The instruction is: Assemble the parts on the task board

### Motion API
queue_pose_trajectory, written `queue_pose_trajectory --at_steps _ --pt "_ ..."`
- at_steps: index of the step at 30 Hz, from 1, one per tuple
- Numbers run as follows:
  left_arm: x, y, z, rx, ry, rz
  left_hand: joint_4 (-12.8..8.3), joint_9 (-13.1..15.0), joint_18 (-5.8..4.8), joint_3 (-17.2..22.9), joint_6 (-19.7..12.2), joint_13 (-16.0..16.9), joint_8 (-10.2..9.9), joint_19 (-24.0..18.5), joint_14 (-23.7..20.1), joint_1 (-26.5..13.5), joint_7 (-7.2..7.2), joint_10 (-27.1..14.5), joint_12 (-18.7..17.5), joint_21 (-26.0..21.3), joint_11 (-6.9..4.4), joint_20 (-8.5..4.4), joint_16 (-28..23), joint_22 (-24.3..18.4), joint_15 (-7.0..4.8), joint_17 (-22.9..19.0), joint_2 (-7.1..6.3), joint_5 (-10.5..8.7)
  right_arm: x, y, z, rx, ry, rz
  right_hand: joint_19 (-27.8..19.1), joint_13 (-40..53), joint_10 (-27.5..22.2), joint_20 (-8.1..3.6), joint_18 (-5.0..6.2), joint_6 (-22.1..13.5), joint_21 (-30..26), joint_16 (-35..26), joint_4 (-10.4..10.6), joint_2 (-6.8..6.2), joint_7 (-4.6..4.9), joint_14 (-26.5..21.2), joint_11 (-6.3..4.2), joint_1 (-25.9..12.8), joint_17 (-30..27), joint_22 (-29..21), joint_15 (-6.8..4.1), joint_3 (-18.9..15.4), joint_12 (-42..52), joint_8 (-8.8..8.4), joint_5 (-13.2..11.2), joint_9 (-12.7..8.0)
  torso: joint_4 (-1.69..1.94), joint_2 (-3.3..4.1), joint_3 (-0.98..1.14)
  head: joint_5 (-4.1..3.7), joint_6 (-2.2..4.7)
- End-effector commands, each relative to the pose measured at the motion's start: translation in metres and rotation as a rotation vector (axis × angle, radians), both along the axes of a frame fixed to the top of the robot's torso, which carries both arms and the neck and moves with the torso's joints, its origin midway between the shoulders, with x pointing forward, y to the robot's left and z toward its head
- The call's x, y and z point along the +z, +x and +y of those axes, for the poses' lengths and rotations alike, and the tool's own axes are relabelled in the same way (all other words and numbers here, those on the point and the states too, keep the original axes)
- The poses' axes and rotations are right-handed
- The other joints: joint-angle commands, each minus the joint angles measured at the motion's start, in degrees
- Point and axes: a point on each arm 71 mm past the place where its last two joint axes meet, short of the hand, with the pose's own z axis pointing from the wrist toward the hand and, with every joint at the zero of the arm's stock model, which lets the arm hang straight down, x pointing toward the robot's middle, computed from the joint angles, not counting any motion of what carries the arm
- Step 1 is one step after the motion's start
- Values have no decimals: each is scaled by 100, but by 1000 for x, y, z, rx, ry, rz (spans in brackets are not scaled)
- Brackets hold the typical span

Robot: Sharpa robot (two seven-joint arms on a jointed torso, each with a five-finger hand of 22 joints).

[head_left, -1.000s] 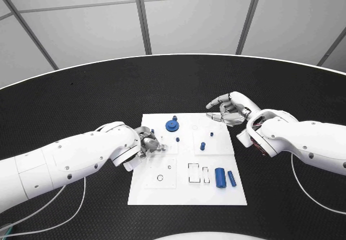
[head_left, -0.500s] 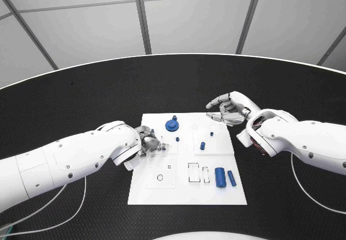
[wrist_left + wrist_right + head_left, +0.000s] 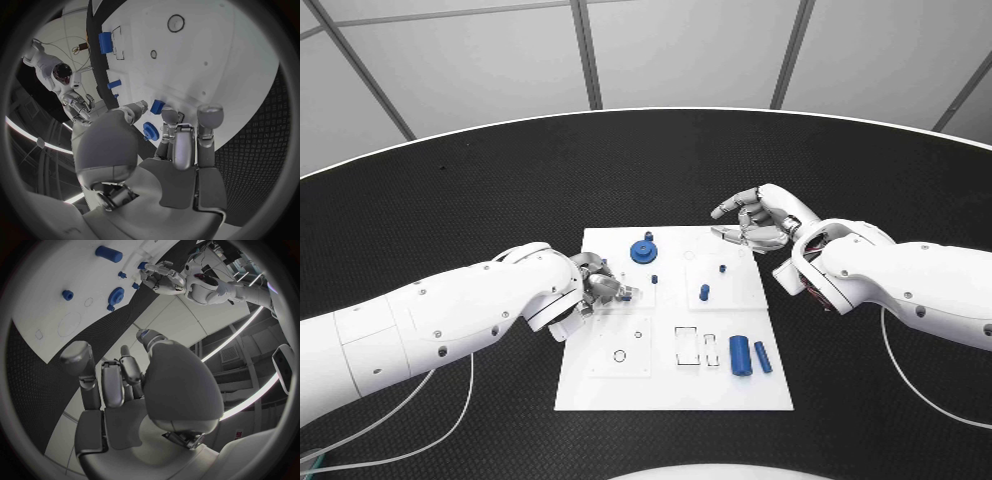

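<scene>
**Operator:** Report the left side of the tabletop (image 3: 473, 190).

**Technician:** The left hand (image 3: 599, 284) rests over the left edge of the white board (image 3: 668, 385). In the left wrist view, its fingertips (image 3: 210, 112) are above the board surface, and a small blue peg (image 3: 157, 106) sits between thumb and finger. Whether the peg is actually pinched cannot be told.

**Operator:** Board contents?

**Technician:** A round blue gear (image 3: 643, 250) sits near the far edge, left of centre. Just right of the left hand is a small blue stud (image 3: 655, 279). Further right, a short blue pin (image 3: 704, 293) stands near the middle, with a tiny blue dot (image 3: 723, 268) beyond it. At the near right, a thick blue cylinder (image 3: 740, 355) lies just beside a thinner blue rod (image 3: 763, 356), apart from each other. Outlined slots lie to their left.

**Operator:** Right side?

**Technician:** The right hand (image 3: 759, 222) hovers at the board's far right corner, fingers curled inward, grasping nothing visible.
</scene>
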Motion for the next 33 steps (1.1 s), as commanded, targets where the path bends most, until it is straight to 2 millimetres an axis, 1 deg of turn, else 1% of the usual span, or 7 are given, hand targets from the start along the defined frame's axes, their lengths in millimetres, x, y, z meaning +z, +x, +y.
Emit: queue_pose_trajectory --at_steps 1,5,6,10,24,27,33 --pt "0 0 0 3 2 1 -7 -13 -21 -45 -30 17 29 -29 389 -5 -13 -1 45 22 4 -5 28 3 10 600 58 6 0 0 0 0 0 0 44 5 33 -2 77 21 -12 -27 14 -43 15 231 -4 -27 6 6 -32 34 37 25 20 -6 -1 -2 0 1 -6" --pt "0 1 0 3 5 3 -11 -33 -20 -43 -17 59 49 -27 388 34 -25 30 77 26 -7 -10 27 9 1 595 144 7 0 0 0 0 0 1 44 5 33 -2 77 21 -12 -27 14 -43 15 231 -4 -27 6 6 -32 34 37 25 20 -6 0 -1 -1 -6 -6" --pt "-1 1 0 1 6 5 -21 -50 -22 22 -14 92 60 -22 390 114 -40 53 100 36 -21 -16 30 25 -10 601 241 8 0 0 0 1 0 1 44 5 33 -2 77 21 -12 -27 14 -43 15 231 -4 -27 6 6 -32 34 37 25 20 -6 0 0 -1 -7 -6" --pt "-1 0 -1 -4 10 11 -37 -94 -24 207 -18 127 89 -19 391 297 -62 73 134 45 -43 -32 32 39 -30 601 326 9 0 0 0 1 0 2 44 5 33 -2 77 21 -12 -27 14 -43 15 231 -4 -27 6 6 -32 34 37 25 20 -6 -2 0 0 -6 -6" --pt "-1 0 -4 -14 17 22 -60 -147 -31 484 -15 189 147 -7 396 484 -87 114 190 70 -68 -48 40 79 -51 620 346 10 -1 0 0 2 -1 4 48 10 37 -2 76 20 -8 -26 12 -48 14 232 -5 -40 11 11 -32 51 43 28 29 -10 0 -3 3 -13 -12" --pt "-1 0 -4 -10 12 17 -109 -186 -31 792 -52 152 180 -8 397 632 -94 86 178 75 -81 -59 43 86 -63 623 396 11 -1 0 0 2 -1 4 48 10 37 -2 76 20 -8 -26 12 -48 14 232 -5 -40 11 11 -32 51 43 28 29 -10 -2 -2 1 -13 -8" --pt "0 0 -5 -9 -2 10 -517 -208 -33 1713 -215 77 399 -16 400 833 -95 65 159 80 -81 -66 52 92 -67 640 438 8 -1 0 0 3 -1 5 48 10 37 -2 76 20 -8 -26 12 -48 14 232 -5 -40 11 11 -32 51 43 28 29 -10 2 -3 1 -19 -1"
